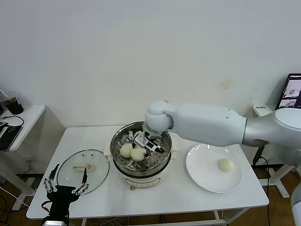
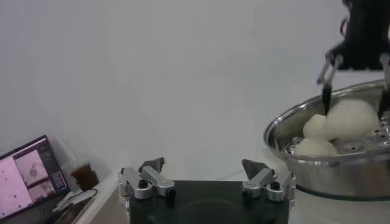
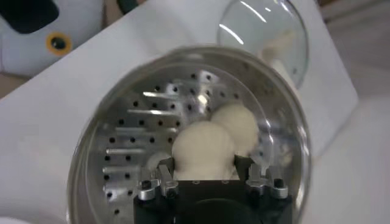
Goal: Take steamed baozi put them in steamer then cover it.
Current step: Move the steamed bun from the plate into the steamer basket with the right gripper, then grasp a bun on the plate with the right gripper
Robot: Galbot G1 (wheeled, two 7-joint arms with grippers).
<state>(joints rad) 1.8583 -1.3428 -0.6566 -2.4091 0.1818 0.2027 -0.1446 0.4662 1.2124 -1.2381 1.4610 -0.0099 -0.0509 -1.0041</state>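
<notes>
While we are reaching our right tool (image 1: 149, 142) down into the steamer (image 1: 118, 162) at the centre of the frame, its fingers are holding a steamed baozi (image 3: 203, 149), which is sitting directly between them in the right wrist view. In the left wrist view that bun (image 2: 351, 117) is lying just above the perforated tray, and we think it is touching or nearly touching the tray, though the rim is hiding the contact. Two more buns (image 1: 126, 150) are already resting on the tray, just beside the held one, toward the left of the pot.

One last bun (image 1: 226, 165) is waiting on the white plate (image 1: 202, 175) at the lower right of the frame, on the right arm's side and well apart from the left arm, so we are judging the right arm the nearer one for it.

The cover (image 1: 96, 174) is lying flat on the desk (image 1: 178, 200) at the lower left, its oblong handle (image 1: 81, 166) running roughly left to right across the frame. Our left tool (image 1: 66, 187) is hanging spread wide and empty just below the lid's near edge, making it the nearer arm for the covering.
</notes>
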